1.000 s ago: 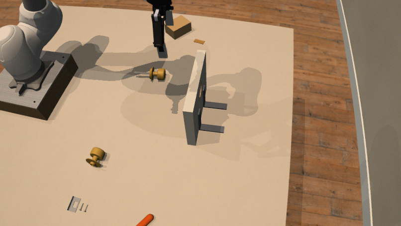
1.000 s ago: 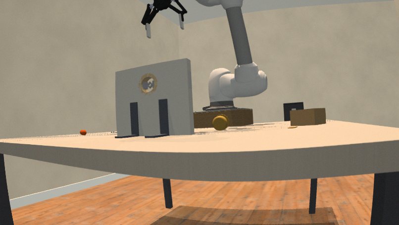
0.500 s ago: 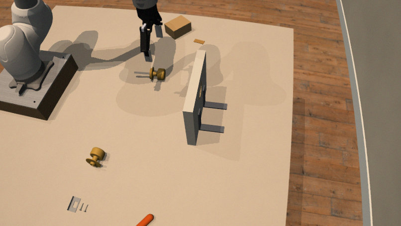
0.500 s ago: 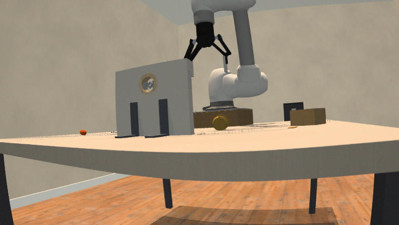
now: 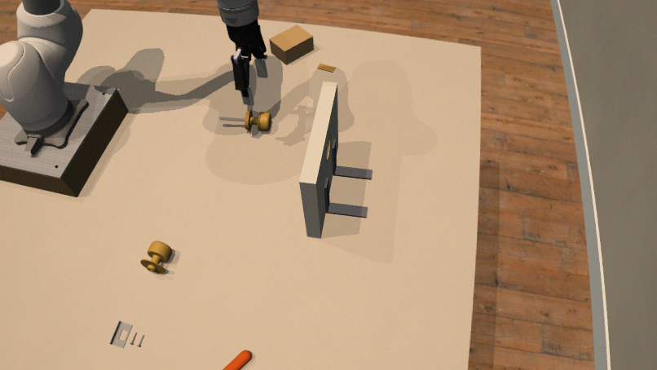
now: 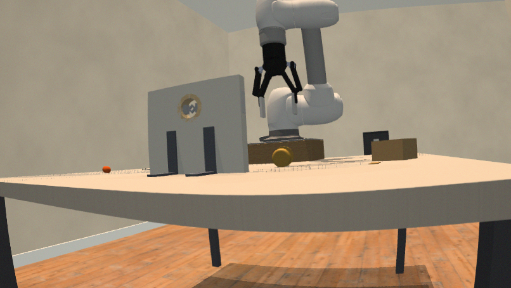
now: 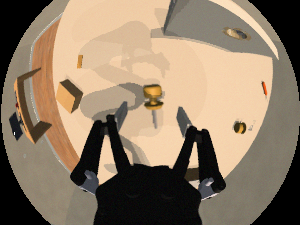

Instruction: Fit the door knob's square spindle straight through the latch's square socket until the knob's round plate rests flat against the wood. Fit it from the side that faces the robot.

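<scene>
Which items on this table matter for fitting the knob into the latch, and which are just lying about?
In the job:
- door knob with spindle
- wooden door panel with latch socket
- end effector, open, above the knob

Lying about:
- second knob
- cardboard box
- strike plate and screws
- orange handle

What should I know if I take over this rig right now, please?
Tool: open, partly narrowed, holding nothing, hanging above the table between the arm's base and the wood panel.
Knob with spindle: lying on its side on the table, spindle pointing toward the base, below the tool.
Second knob: lying apart, nearer the small plate and screws; it shows no spindle.
Panel: upright on its two feet, latch hole open.
Done: tool brought over the knob.
Left: descend, grasp the knob, turn the spindle toward the panel, push it through the socket from the base side until the round plate sits flat.
</scene>
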Robot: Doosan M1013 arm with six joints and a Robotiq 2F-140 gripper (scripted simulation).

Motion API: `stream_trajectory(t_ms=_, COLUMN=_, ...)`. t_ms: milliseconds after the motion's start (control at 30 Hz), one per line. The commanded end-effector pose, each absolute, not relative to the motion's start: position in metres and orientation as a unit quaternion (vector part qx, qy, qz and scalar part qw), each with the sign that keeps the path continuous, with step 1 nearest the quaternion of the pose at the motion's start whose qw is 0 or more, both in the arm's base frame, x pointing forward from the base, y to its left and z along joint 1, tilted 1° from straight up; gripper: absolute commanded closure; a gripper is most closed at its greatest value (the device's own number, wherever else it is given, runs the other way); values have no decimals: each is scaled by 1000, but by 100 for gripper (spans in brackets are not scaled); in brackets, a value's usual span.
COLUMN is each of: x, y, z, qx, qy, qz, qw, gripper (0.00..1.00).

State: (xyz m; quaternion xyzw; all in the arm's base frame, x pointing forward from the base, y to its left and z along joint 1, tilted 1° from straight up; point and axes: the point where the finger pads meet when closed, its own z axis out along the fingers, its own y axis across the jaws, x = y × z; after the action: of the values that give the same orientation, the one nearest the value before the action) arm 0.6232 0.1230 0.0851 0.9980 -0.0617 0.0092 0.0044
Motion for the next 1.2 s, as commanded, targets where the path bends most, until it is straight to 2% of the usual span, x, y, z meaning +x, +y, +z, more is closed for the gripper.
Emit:
stream_trajectory(t_ms=0, x=623, y=123, z=84, qx=994, qy=-109, qz=14, qw=5, gripper=43)
stream_trajectory(t_ms=333, x=623, y=124, z=82, qx=961, qy=-276, qz=29, qw=2, gripper=43)
stream_trajectory(t_ms=667, x=623, y=126, z=75, qx=953, qy=-300, qz=31, qw=2, gripper=43)
stream_trajectory(t_ms=1000, x=623, y=127, z=73, qx=875, qy=-482, qz=47, qw=0, gripper=43)
stream_trajectory(t_ms=1167, x=623, y=128, z=68, qx=858, qy=-512, qz=50, qw=-1, gripper=43)
